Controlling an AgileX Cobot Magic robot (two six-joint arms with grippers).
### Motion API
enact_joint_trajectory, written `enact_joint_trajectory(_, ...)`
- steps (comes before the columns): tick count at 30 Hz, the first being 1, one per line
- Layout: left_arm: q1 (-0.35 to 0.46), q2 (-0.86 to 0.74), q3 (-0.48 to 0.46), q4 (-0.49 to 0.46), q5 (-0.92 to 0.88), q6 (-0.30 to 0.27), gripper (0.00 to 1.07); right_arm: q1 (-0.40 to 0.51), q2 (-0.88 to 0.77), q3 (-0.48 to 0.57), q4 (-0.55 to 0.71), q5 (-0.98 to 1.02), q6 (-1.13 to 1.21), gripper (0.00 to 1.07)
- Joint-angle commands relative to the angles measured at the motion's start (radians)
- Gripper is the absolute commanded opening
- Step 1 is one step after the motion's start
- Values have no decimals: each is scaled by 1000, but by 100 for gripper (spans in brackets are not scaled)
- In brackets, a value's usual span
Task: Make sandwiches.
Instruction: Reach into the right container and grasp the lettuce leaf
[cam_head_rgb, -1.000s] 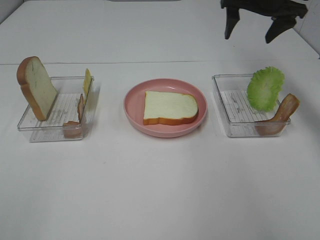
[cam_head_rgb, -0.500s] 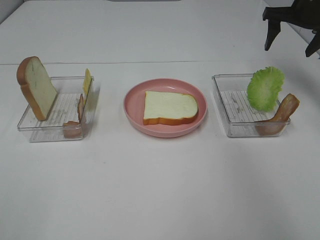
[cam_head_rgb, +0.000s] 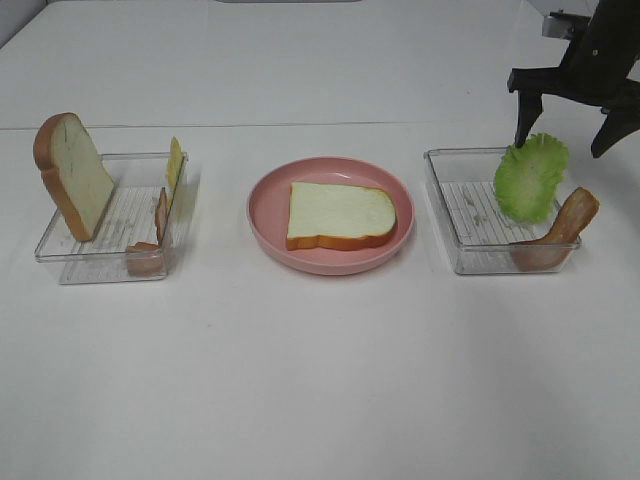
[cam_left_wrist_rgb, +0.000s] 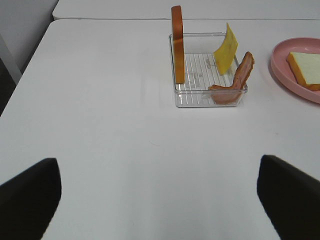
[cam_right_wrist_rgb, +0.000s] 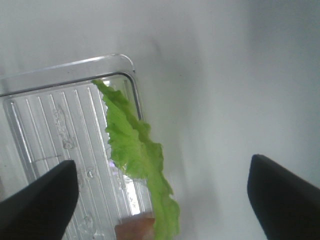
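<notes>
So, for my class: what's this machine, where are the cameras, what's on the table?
A two-armed robot making a toy sandwich. One camera looks from above; one sits on each wrist. A round pink plate holds a white bread slice with orange-brown crust. The left clear plastic tray holds another bread slice, thin yellow cheese and a reddish-brown meat strip; the right clear tray holds a ruffled green lettuce leaf and a second meat strip. The left end effector and the right end effector, above the lettuce, are open, empty.
</notes>
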Motion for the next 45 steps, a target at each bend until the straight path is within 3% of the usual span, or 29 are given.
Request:
enact_joint_trajectory(1,4,-14,1,3,-5,-2,100,-2,19,10,6,5,-13,84)
enact_joint_trajectory(13,4,-14,1,3,-5,-2,100,-2,34,10,10,-4,-13,62)
enact_joint_trajectory(14,4,-14,1,3,-5,-2,100,-2,34,10,10,-4,-13,51)
enact_joint_trajectory(15,4,-14,1,3,-5,-2,100,-2,34,10,10,-4,-13,51)
enact_joint_trajectory(16,4,-14,1,3,-5,-2,100,-2,34,10,9,-6,-13,39)
enact_joint_trajectory(17,4,-14,1,3,-5,-2,100,-2,34,10,9,-6,-13,39)
enact_joint_trajectory(19,4,-14,1,3,-5,-2,100,-2,34,10,9,-7,-13,19)
enact_joint_trajectory(22,4,-14,1,3,-5,-2,100,-2,34,10,9,-8,-13,11)
enact_joint_trajectory(32,4,-14,1,3,-5,-2,100,-1,34,10,12,-7,-13,11)
enact_joint_trajectory(36,4,-14,1,3,-5,-2,100,-1,34,10,10,9,7,0)
enact_joint_trajectory(45,4,-14,1,3,-5,-2,100,0,-19,7,56,62,8,0)
